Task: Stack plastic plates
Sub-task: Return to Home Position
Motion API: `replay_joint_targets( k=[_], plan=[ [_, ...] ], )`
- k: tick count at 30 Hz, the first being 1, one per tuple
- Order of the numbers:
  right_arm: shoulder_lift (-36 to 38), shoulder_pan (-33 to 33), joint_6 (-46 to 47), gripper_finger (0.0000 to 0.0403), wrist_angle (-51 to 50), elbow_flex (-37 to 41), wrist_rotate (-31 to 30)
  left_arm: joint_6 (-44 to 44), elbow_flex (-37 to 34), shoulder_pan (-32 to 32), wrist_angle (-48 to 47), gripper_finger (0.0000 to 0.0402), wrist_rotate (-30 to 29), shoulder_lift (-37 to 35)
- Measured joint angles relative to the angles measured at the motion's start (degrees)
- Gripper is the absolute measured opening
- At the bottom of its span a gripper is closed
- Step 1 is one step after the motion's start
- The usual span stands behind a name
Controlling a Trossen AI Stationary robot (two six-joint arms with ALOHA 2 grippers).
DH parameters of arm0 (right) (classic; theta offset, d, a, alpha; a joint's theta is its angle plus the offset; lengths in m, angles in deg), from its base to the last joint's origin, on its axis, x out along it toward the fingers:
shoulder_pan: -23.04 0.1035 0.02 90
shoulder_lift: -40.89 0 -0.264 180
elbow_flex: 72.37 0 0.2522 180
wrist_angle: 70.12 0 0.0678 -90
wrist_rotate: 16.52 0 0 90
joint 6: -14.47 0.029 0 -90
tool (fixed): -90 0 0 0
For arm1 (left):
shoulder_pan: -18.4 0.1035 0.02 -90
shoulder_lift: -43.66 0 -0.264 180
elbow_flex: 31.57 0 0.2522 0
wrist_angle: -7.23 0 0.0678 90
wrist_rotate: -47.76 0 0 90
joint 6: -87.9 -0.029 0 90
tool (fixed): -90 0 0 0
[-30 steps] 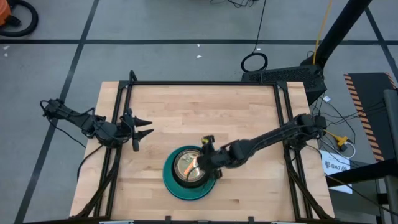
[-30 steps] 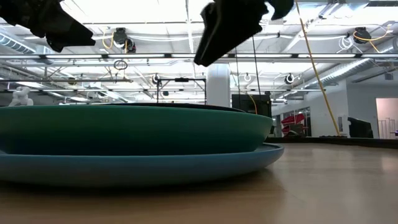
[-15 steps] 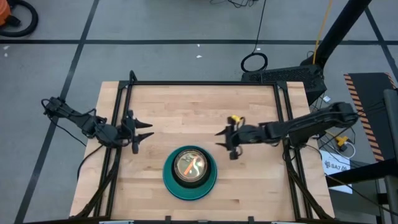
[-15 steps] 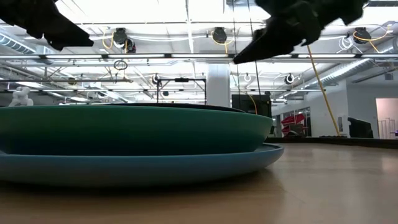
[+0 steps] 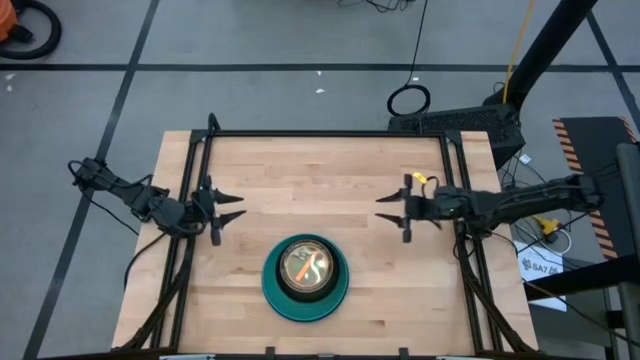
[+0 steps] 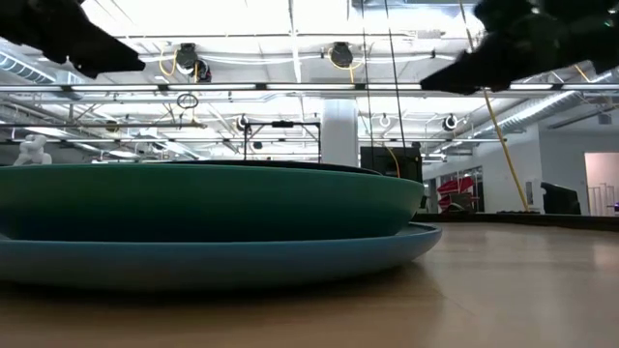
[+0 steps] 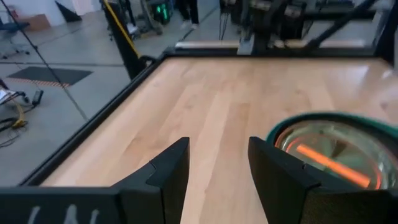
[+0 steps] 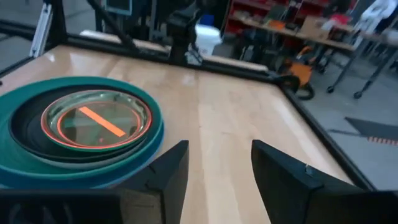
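High view puts the plastic plates (image 5: 305,272) in one stack at the middle of the table (image 5: 320,170), close to the edge at the picture's bottom (blue lowest, teal on it, then black, with small translucent ones nested on top, the uppermost orange-rimmed). The left gripper (image 5: 238,205) hangs over the table's left side, fingers spread and holding nothing. The right gripper (image 5: 385,208) hangs over the right side, likewise spread and empty, apart from the stack.

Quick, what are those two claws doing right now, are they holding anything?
Left gripper: open, empty, over the left side of the table.
Right gripper: open, empty, over the right side, apart from the plates.
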Motion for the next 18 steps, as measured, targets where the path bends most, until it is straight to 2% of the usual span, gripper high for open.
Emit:
replay_joint_targets(
  k=[6, 12, 14, 18],
  plan=[
    [12.0, -2.3, -0.2, 0.0167, 2.3, 8.9, 0.0, -0.7, -7.4, 0.9, 10.3, 0.0170, 0.0, -4.3],
    [22.9, -3.9, -0.9, 0.0167, 2.3, 14.8, 0.6, -8.2, -15.7, 6.6, 29.2, 0.0170, 0.6, -6.2],
    [26.4, -4.6, -1.4, 0.0167, 2.2, 16.1, 1.5, -10.5, -16.7, 10.0, 31.4, 0.0170, 2.5, -6.2],
    [33.0, -5.9, -1.7, 0.0167, -2.9, 16.8, 1.5, -12.2, -16.7, 17.9, 32.4, 0.0170, 11.5, -6.2]
  ],
)
